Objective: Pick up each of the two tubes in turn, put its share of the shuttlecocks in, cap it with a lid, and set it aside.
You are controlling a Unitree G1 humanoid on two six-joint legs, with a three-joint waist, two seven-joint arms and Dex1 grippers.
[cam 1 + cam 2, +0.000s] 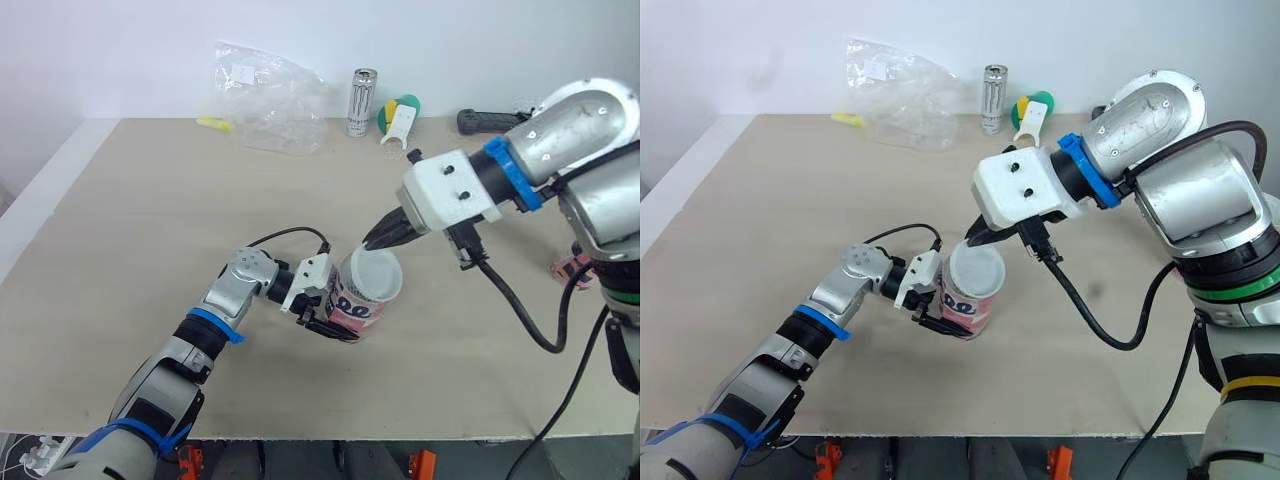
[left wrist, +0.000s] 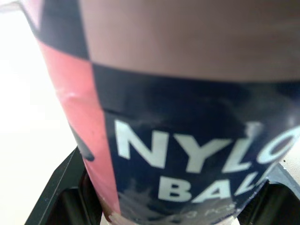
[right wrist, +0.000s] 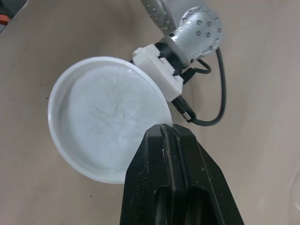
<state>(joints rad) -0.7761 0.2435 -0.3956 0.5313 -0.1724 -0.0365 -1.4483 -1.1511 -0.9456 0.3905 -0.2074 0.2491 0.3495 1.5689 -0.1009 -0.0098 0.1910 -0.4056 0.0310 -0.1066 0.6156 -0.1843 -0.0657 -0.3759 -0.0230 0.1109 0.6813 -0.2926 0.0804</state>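
Observation:
A pink and navy tube (image 1: 357,308) with white lettering stands a little tilted near the table's middle. My left gripper (image 1: 338,324) is shut on its lower body, and one black finger (image 2: 58,190) sits on each side of the tube (image 2: 187,117). A translucent white lid (image 3: 105,117) rests over the tube's mouth (image 1: 975,266). My right gripper (image 3: 162,130) reaches in from the right with its fingers pressed together on the lid's rim. What is inside the tube is hidden by the lid.
Along the far edge lie a crumpled clear plastic bag (image 1: 270,100), a slim metal can (image 1: 361,102), a green, yellow and white item (image 1: 400,117) and a black handle-like object (image 1: 488,121). A small pink thing (image 1: 572,268) sits at the right edge.

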